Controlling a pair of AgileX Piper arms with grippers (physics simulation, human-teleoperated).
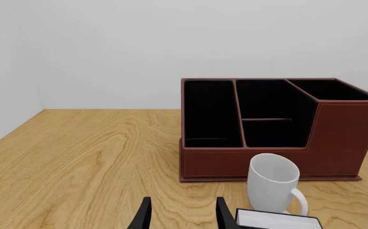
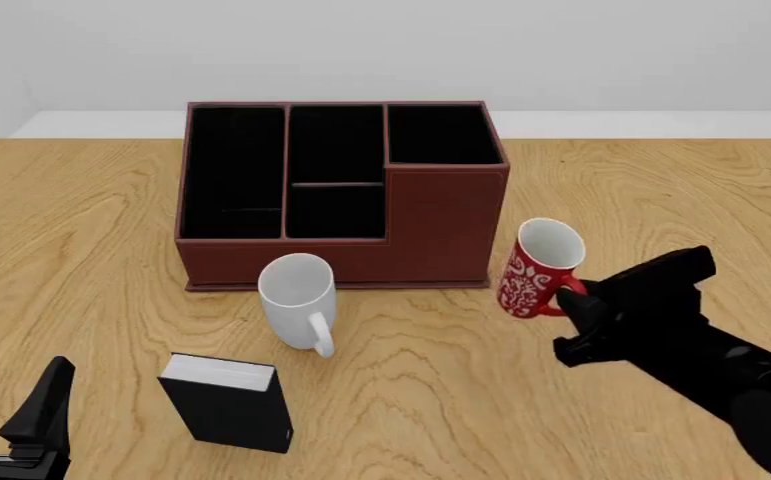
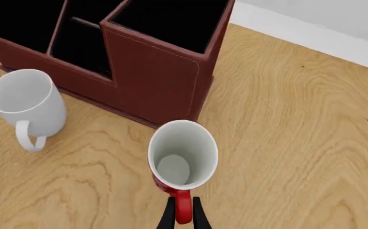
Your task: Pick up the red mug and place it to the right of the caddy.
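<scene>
The red mug (image 2: 537,270) with white swirls is held above the table just right of the caddy's front right corner. In the right wrist view the red mug (image 3: 182,158) shows its white inside. My right gripper (image 2: 577,298) is shut on the mug's red handle (image 3: 182,210); in the right wrist view my right gripper (image 3: 182,214) pinches it from both sides. The caddy (image 2: 338,195) is a large reddish-brown box with black compartments; it also shows in the left wrist view (image 1: 279,131) and right wrist view (image 3: 117,52). My left gripper (image 2: 9,405) is open and empty at the near left.
A plain white mug (image 2: 297,298) stands in front of the caddy, seen too in the left wrist view (image 1: 273,182) and right wrist view (image 3: 27,106). A small black box (image 2: 229,402) stands nearer, left of centre. The table's (image 2: 652,190) far edge meets a white wall.
</scene>
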